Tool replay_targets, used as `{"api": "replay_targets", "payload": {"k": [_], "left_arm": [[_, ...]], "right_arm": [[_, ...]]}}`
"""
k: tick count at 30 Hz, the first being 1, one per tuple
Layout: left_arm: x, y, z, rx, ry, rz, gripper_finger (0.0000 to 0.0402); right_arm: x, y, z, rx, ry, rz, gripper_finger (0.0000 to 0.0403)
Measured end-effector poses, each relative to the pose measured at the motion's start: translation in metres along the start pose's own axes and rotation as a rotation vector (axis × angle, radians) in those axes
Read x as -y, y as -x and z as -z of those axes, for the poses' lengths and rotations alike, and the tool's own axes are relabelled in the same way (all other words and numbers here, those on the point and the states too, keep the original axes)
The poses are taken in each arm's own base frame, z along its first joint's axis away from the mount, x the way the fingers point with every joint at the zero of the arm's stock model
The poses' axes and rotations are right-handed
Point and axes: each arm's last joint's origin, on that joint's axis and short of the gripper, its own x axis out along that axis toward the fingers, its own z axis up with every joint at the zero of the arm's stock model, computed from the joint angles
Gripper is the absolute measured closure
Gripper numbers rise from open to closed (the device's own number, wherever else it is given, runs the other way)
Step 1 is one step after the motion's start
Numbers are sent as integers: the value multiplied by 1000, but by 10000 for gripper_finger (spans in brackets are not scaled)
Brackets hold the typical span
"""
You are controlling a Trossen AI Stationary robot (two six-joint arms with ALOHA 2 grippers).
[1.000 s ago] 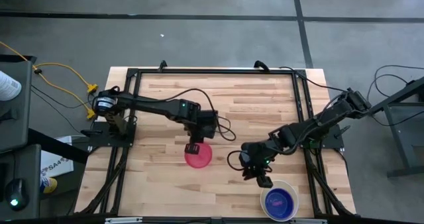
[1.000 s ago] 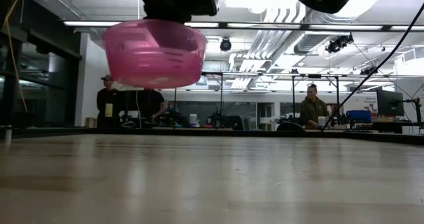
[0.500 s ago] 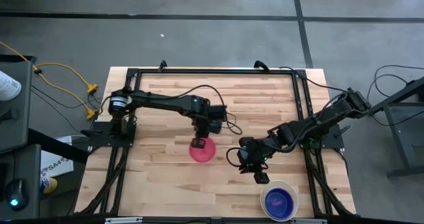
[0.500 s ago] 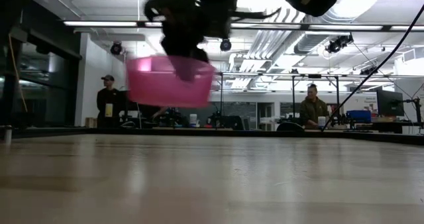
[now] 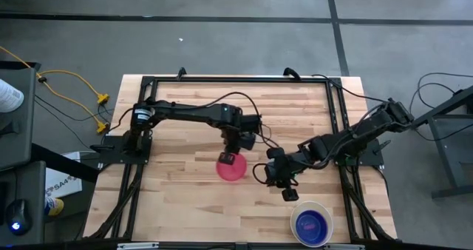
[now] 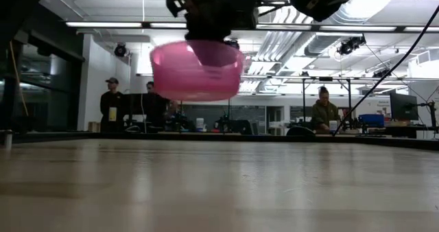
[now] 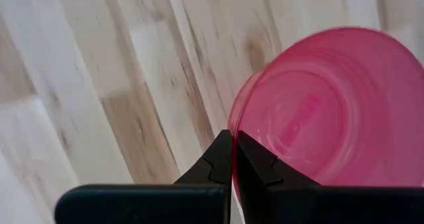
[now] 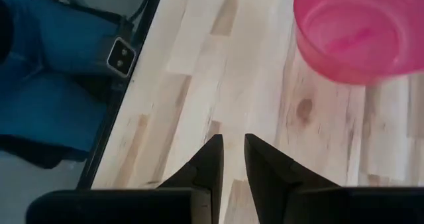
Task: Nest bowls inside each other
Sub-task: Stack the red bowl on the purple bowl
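Note:
A pinkish-red bowl (image 5: 232, 169) hangs above the middle of the table, with my left gripper (image 5: 228, 159) shut on its rim. In the low view the bowl (image 6: 197, 71) is well clear of the tabletop, mouth up. My right gripper (image 5: 289, 194) hovers to the right of it, its fingers (image 8: 232, 151) a narrow gap apart with nothing between them. A blue bowl (image 5: 311, 223) sits inside the larger white bowl (image 5: 328, 219) near the table's front right corner. My left gripper pinches the pink bowl's rim (image 7: 233, 126) on the bowl's far side, one finger inside the wall and one outside. The fingers come from above, slanting down. The bowl hangs below them, about level and lifted clear of the table.
A black metal frame (image 5: 236, 78) runs around the table's edges. People stand and sit in the room behind the table (image 6: 324, 114). Bare wood lies between the pink bowl and the white bowl.
My left gripper has carried the pink bowl toward the table's right edge, keeping it lifted and shut in its fingers. My right gripper has turned a little at the wrist and moved a little toward the back of the table.

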Motion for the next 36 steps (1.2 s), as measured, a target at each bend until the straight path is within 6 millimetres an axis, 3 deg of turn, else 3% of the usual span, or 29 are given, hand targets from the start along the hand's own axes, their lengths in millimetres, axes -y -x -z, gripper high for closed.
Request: {"api": "replay_targets", "payload": {"k": [3, 13, 28, 36], "left_arm": [[-2, 0, -5, 29, -3, -33, 401], [-8, 1, -6, 15, 237, -261, 401], [25, -8, -17, 55, 345, -367, 401], [37, -10, -24, 108, 308, -416, 401]], "right_arm": [[1, 0, 0, 18, -46, 66, 348], [5, 0, 0, 69, -486, 149, 348], [7, 1, 1, 100, -789, 179, 348], [10, 1, 8, 42, -922, 224, 348]]}}
